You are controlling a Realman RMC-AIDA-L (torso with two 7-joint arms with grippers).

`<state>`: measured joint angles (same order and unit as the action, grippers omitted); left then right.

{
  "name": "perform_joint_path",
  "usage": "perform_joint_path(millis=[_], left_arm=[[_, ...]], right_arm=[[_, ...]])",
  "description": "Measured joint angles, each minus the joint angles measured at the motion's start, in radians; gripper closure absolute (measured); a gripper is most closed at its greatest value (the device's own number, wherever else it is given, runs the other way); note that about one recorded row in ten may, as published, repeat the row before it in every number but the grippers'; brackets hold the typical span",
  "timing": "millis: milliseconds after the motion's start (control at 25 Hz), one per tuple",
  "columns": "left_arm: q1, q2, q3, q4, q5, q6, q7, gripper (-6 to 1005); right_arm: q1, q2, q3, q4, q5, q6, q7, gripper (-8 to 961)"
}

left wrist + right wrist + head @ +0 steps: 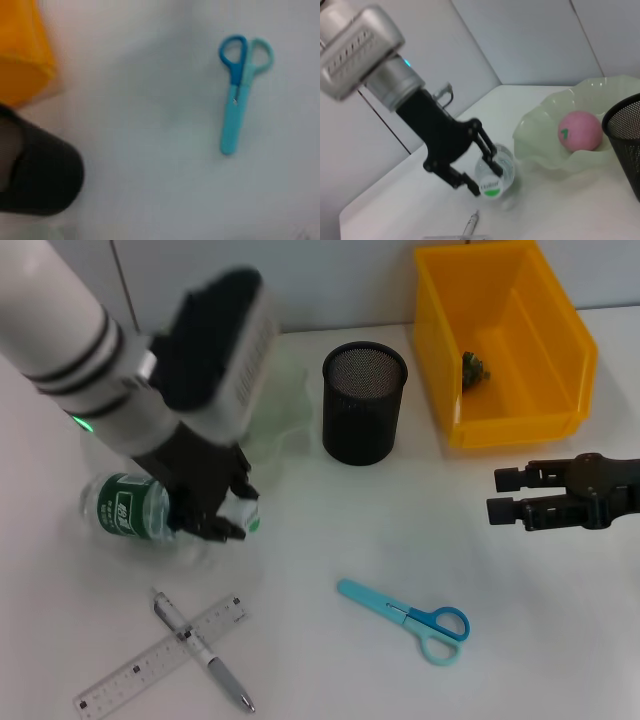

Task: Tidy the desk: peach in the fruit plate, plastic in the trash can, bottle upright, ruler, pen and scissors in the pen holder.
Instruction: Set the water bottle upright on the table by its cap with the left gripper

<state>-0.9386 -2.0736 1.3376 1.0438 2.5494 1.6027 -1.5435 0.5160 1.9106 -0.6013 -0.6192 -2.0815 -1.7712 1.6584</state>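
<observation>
The left gripper [222, 512] was clamped on the neck of the bottle [130, 508], which lay on its side left of the pen holder [364, 402], apparently to stand it upright, while the right gripper [505, 495] waited open to that holder's right.

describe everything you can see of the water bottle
The bottle is clear plastic with a green label bearing white print. It lies on its side on the white table, not upright, beside the pale green fruit plate. The left gripper is shut on its cap end, black fingers on either side. The right wrist view shows its round end with a green mark. It looks empty or nearly so.
</observation>
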Motion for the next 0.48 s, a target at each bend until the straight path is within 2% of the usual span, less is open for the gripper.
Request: perform_joint_path(millis=[120,480], left_arm=[[0.001,0.002,-0.125,0.020,0.000,0.052,-0.020,587],[0.035,0.009,-0.268,0.067,0.006,0.085,-0.059,588]], right_arm=[[0.000,-0.005,0.000,-0.002,0.000,-0.006,0.001,167],[0.009,-0.009,0.000,-0.002,0.000,-0.017,0.001,167]])
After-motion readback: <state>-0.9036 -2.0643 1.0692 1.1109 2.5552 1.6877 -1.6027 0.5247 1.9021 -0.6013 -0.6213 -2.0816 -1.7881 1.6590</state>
